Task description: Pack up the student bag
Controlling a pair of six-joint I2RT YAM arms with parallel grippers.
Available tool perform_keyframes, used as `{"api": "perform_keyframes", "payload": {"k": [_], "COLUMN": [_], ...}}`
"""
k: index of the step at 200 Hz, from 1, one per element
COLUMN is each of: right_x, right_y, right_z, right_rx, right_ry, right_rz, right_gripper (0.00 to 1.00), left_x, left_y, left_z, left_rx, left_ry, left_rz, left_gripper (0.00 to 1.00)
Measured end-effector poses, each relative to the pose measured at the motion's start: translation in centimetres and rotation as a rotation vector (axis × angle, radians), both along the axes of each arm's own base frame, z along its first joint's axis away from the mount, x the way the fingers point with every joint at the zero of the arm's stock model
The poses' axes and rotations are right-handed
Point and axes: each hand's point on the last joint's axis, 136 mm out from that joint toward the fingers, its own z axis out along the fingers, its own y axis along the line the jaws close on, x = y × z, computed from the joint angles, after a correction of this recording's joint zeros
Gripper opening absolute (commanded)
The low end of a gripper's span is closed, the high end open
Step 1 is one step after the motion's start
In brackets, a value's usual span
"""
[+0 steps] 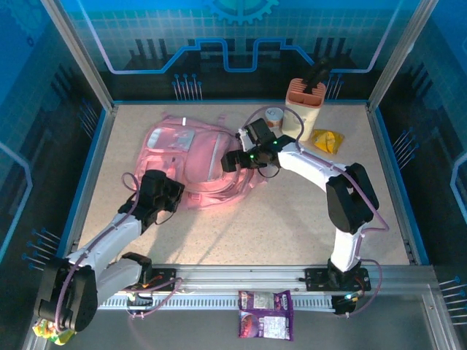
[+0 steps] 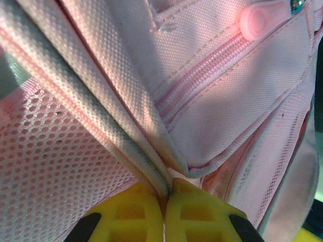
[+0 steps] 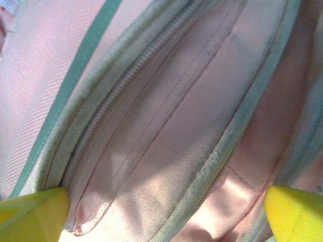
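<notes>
The student bag (image 1: 190,149) is a soft pink backpack lying flat on the left half of the table. My left gripper (image 1: 171,191) sits at the bag's near edge. In the left wrist view its yellow fingers (image 2: 136,212) are shut on a fold of the bag's pale trimmed edge (image 2: 151,171), with pink mesh to the left and a zipper (image 2: 202,70) above. My right gripper (image 1: 230,162) hovers over the bag's right side. In the right wrist view it is open, its yellow fingertips (image 3: 35,212) far apart, with the bag's zipped panel (image 3: 192,116) between them.
At the back right stand a peach holder (image 1: 305,93) with a dark item in it, a small cup (image 1: 274,117) and a yellow packet (image 1: 327,140). A purple snack packet (image 1: 265,313) lies on the front rail. Bare tabletop (image 1: 284,226) lies to the near right.
</notes>
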Motion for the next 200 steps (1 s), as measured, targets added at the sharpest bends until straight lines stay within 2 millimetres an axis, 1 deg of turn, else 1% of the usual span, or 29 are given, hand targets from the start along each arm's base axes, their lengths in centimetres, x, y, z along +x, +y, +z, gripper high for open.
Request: {"api": "perform_keyframes", "payload": {"k": [18,26,37,46,69,89,99,112,120,140,170,183,200], "right_x": [-0.2,-0.9,-2.6,-4.0,-8.1,-10.3,-10.9,-11.5,-11.9,-13.2,-14.4,-14.5,-14.0], "right_y": [-0.1,-0.5,-0.9,-0.5,1.5,2.7,2.8,3.0,3.4,4.9,8.5,9.7,11.1], "right_z": [0.3,0.1,0.0,0.2,0.7,0.1,-0.4,-1.2,-1.6,-2.2,-1.4,-0.8,-0.2], "right_rx": [-0.02,-0.057,-0.112,-0.138,-0.198,-0.238,-0.245,-0.238,-0.229,-0.192,-0.077,-0.03,0.021], "right_ry": [-0.019,-0.022,-0.023,-0.03,-0.065,-0.074,-0.064,-0.057,-0.056,-0.074,-0.139,-0.165,-0.199], "right_rz": [0.012,0.011,0.024,0.046,0.13,0.171,0.169,0.168,0.169,0.191,0.22,0.216,0.186], "right_gripper": [0.99,0.98,0.98,0.97,0.97,0.92,0.89,0.8,0.78,0.71,0.56,0.52,0.46], "left_x": [0.0,-0.1,-0.2,-0.2,-0.3,-0.4,-0.4,-0.5,-0.5,-0.6,-0.8,-0.9,-1.1], "left_y": [0.0,0.0,-0.2,-0.3,-0.8,-1.1,-1.2,-1.4,-1.4,-1.7,-2.3,-2.6,-3.0], "left_z": [0.0,0.0,0.0,0.1,0.3,0.7,1.0,1.3,1.5,1.6,1.6,1.6,1.6], "left_rx": [-0.002,-0.002,0.001,-0.001,-0.024,-0.043,-0.056,-0.068,-0.076,-0.089,-0.104,-0.109,-0.117], "left_ry": [0.003,0.003,0.004,0.001,0.0,-0.006,-0.011,-0.02,-0.023,-0.021,-0.014,-0.012,-0.008], "left_rz": [0.01,0.015,0.017,0.017,0.019,0.022,0.027,0.028,0.03,0.031,0.024,0.017,0.01], "left_gripper": [0.0,0.0,0.0,0.0,0.0,0.0,0.0,0.0,0.0,0.0,0.0,0.0,0.0]}}
